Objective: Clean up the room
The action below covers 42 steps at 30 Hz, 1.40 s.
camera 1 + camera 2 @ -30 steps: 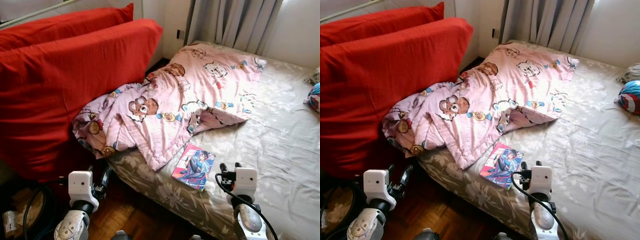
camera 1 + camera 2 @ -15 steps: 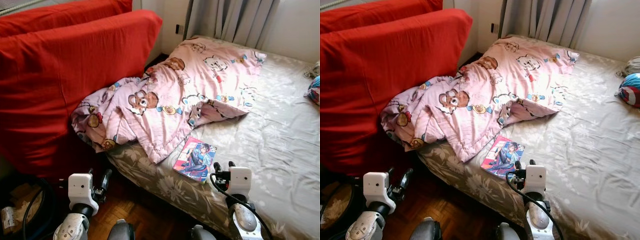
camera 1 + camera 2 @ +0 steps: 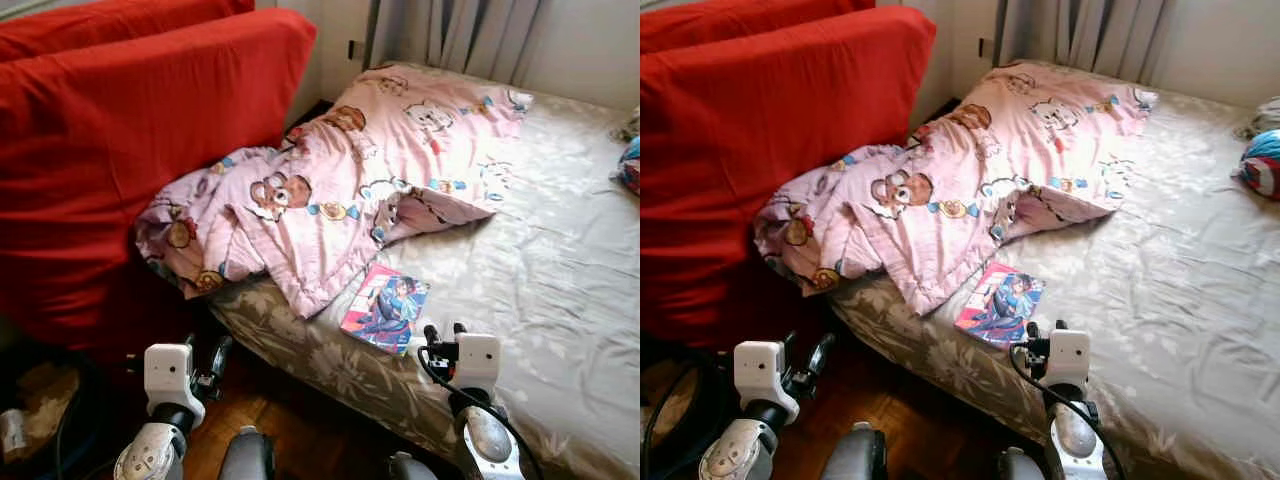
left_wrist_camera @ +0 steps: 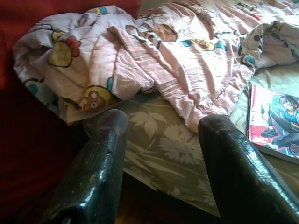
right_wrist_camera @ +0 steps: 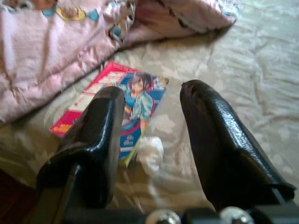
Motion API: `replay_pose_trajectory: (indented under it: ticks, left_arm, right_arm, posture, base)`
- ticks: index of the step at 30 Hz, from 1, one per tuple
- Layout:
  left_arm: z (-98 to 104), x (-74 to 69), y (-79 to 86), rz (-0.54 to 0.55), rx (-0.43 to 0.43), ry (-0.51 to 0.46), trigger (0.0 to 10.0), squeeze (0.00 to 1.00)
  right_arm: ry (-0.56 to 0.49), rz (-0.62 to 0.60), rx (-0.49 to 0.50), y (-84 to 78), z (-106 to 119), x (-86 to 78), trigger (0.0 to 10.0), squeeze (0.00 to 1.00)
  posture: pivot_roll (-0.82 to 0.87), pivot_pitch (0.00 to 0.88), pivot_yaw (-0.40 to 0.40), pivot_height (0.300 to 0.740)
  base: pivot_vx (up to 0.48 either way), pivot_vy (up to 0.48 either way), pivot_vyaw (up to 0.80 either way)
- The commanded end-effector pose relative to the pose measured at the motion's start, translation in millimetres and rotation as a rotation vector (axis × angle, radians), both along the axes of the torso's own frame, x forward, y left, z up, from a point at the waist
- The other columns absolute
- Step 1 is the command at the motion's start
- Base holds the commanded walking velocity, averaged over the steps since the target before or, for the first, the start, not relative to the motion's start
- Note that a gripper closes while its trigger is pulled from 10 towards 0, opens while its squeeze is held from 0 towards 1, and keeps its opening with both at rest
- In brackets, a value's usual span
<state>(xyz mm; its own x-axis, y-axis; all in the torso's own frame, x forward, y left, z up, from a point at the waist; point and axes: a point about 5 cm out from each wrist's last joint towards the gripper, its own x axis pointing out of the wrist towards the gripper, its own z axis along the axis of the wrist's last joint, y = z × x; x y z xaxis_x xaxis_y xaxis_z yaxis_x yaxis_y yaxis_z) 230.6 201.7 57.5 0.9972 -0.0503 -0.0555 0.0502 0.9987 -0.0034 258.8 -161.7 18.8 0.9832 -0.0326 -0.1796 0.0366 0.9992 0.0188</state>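
From the head, a comic book (image 3: 385,307) lies near the bed's (image 3: 560,280) front edge, just beside the pink blanket (image 3: 350,190). The left wrist view shows the left hand (image 4: 163,154) open, low by the bed's side. In the right wrist view the right hand (image 5: 154,135) is open above the book and a crumpled tissue (image 5: 149,154).

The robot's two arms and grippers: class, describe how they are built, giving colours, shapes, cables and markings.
Each arm is rounded silver metal ending in a white boxy wrist block. The left gripper and right gripper each have two long, thick, glossy black fingers with rounded tips. A black cable loops along the right arm; scuffs mark the left fingers.
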Motion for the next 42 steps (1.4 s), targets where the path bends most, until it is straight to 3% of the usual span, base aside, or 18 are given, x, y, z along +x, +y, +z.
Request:
replay_pose_trajectory:
  ticks: [1,4,27,34,42]
  left_arm:
    - [1.1,-1.1,0.7,-0.003,-0.003,0.008,10.0,0.00]
    - [1.2,-2.0,1.5,-0.003,-0.004,0.013,10.0,0.00]
    - [2.7,1.7,2.9,-0.009,0.008,0.024,10.0,0.00]
    - [3.4,2.5,2.7,-0.010,0.004,0.022,10.0,0.00]
    - [3.2,3.3,2.6,-0.011,0.002,0.022,10.0,0.00]
  right_arm:
    - [0.021,0.001,0.006,0.6,-3.8,-4.0,10.0,0.00]
    - [0.003,-0.006,0.008,0.3,-2.5,-5.3,10.0,0.00]
    - [-0.002,0.053,0.000,8.2,-2.1,-5.7,10.0,0.00]
    - [-0.010,0.078,0.027,13.0,-1.2,-6.0,10.0,0.00]
    - [-0.002,0.050,0.043,9.1,-2.4,-4.8,10.0,0.00]
  posture:
    - [0.07,0.143,-0.022,0.634]
    - [0.06,0.149,-0.018,0.619]
    - [0.07,0.154,-0.011,0.619]
    - [0.07,0.149,-0.012,0.619]
    - [0.07,0.146,-0.013,0.619]
  base:
    - [0.000,0.000,0.00]
    - [0.000,0.000,0.00]
    - [0.000,0.000,0.00]
    - [0.000,0.000,0.71]
    - [0.000,0.000,0.00]
